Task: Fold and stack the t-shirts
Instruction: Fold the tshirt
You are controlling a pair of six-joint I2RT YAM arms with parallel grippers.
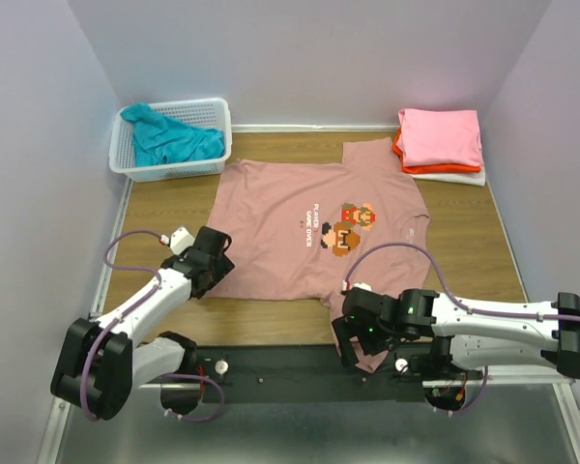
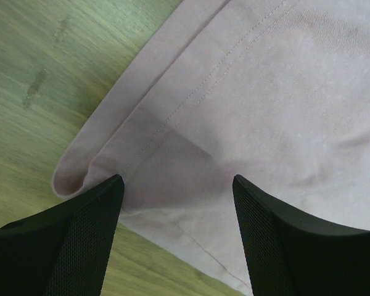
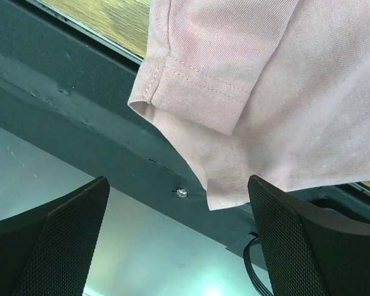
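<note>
Dusty-pink t-shirt [image 1: 290, 232] lies spread flat at the centre of the wooden table [image 1: 464, 271] in the top view, print side up, with one sleeve reaching past the table's near edge at lower centre. A white lattice basket [image 1: 174, 172] at upper left holds a crumpled teal shirt [image 1: 169, 140]. At upper right sits a folded stack: bright pink shirt [image 1: 440, 135] on top, an orange one [image 1: 403, 155] under it, a white one [image 1: 469, 178] lowest. The left gripper [image 1: 213, 266] is at the shirt's left edge; the right gripper [image 1: 353, 333] is at the overhanging sleeve.

Left wrist view: the left gripper [image 2: 177, 179] is released, its black fingers [image 2: 80, 246] spread wide at the bottom of the frame. The shirt's stitched hem [image 2: 172, 123] and a rolled corner lie between them on the wood. No pinch on the cloth is visible.

Right wrist view: the right gripper [image 3: 177, 180] is released, fingers [image 3: 296, 246] wide apart at the bottom of the frame. The sleeve [image 3: 197, 80] hangs from upper right over the dark table edge [image 3: 61, 80], its cuff above the gap between the fingers and apart from both.
</note>
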